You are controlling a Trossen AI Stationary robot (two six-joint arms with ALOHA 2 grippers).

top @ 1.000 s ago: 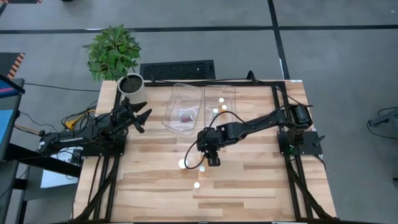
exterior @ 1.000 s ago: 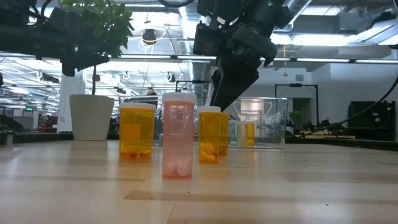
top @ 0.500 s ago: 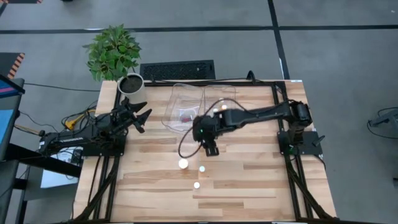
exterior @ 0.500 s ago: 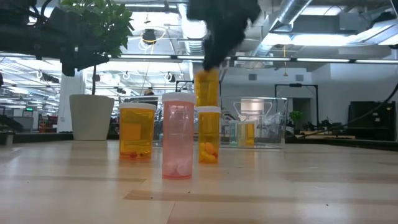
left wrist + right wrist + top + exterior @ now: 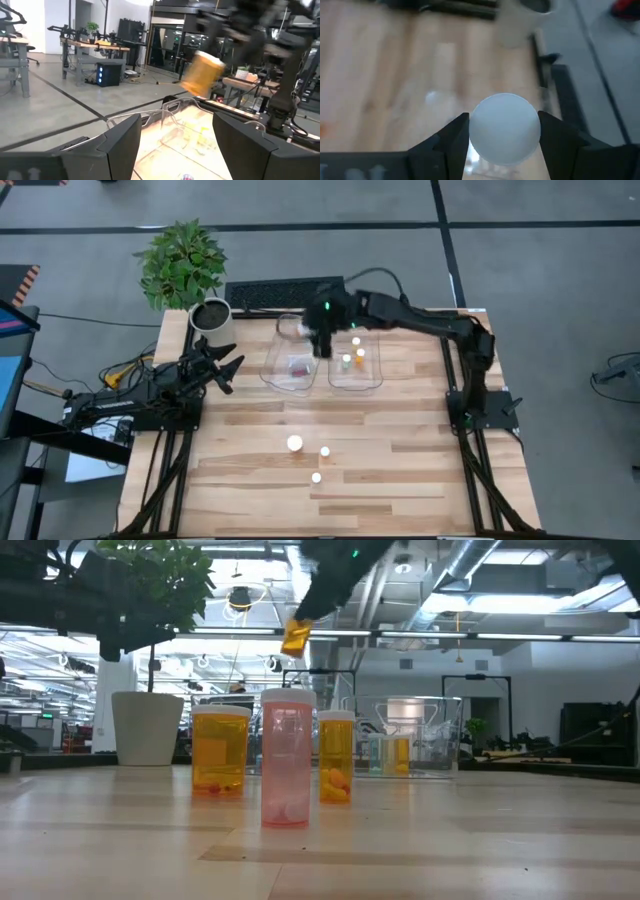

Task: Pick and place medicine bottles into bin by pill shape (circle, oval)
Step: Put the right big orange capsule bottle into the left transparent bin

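Orange bottle [image 5: 202, 74] pinched below cap in your right gripper [image 5: 504, 131] fingers above left bin [image 5: 297, 357]; light, slick plastic. Left gripper [image 5: 226, 365] fingers wide, beside bin.

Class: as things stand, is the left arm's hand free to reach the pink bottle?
Probably yes: the left hand is open and empty, though the wide orange bottle stands between it and the pink bottle.

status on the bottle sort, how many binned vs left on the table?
Done: three bottles stand in the right-hand clear bin, and something small and dark red lies in the left-hand bin. In hand: the right gripper holds an orange bottle in the air over the bins. Left: three bottles stand on the table. The left gripper waits open near the left edge.
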